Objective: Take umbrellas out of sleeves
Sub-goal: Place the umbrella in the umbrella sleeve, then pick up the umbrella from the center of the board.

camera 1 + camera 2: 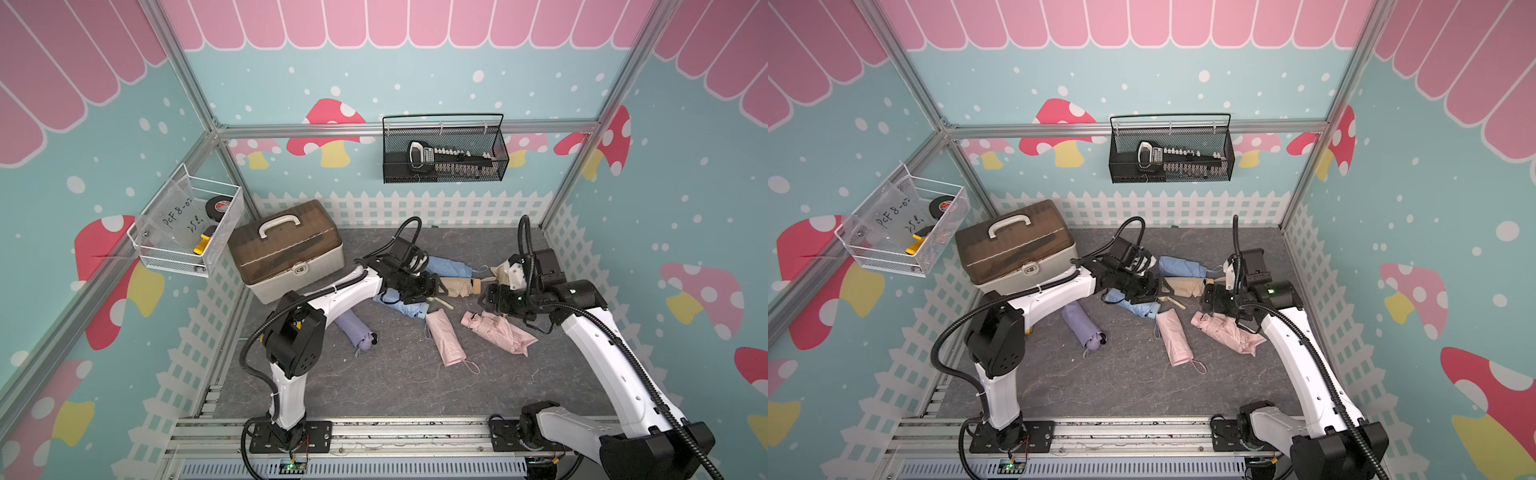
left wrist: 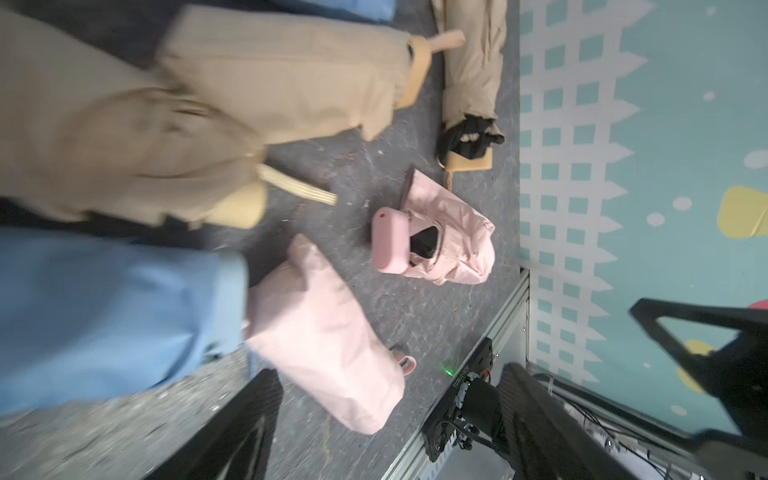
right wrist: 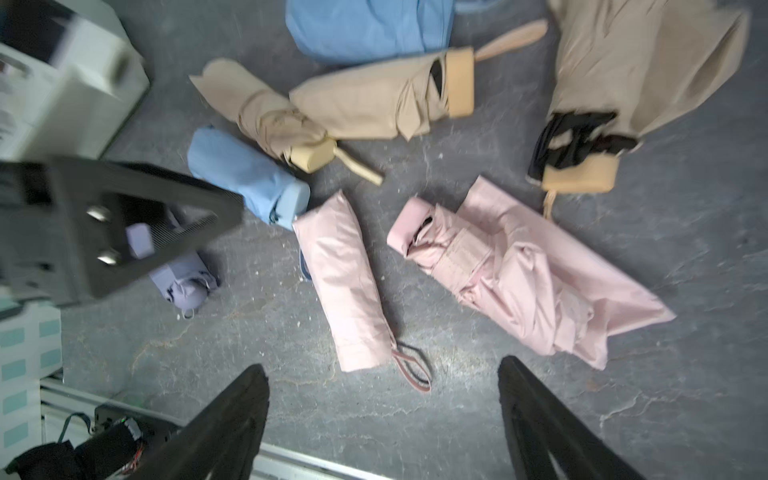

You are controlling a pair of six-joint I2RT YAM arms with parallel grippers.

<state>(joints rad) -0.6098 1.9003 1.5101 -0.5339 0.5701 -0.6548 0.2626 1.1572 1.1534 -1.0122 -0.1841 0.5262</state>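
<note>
Blurred, edge-cropped beige umbrella (image 2: 124, 137) (left wrist view)

Lying on grey marbled tabletop (image 1: 374, 395): brown-lidded case (image 1: 286, 249) at ten o'clock, lilac umbrella (image 1: 353, 330) at nine, sleeved pink umbrella (image 1: 444, 336) and loose pink umbrella (image 1: 498, 332) near centre, blue umbrellas (image 1: 451, 266) and beige umbrellas (image 1: 457, 286) heaped toward twelve.

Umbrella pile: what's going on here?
Folding umbrellas lie scattered on the grey tabletop. The left gripper and the right gripper are both open and hold nothing. The left hovers by a beige umbrella and a blue umbrella; the right hangs near a loose pink umbrella. Beside that, a smooth pink sleeved umbrella looks not yet unpacked.
</note>
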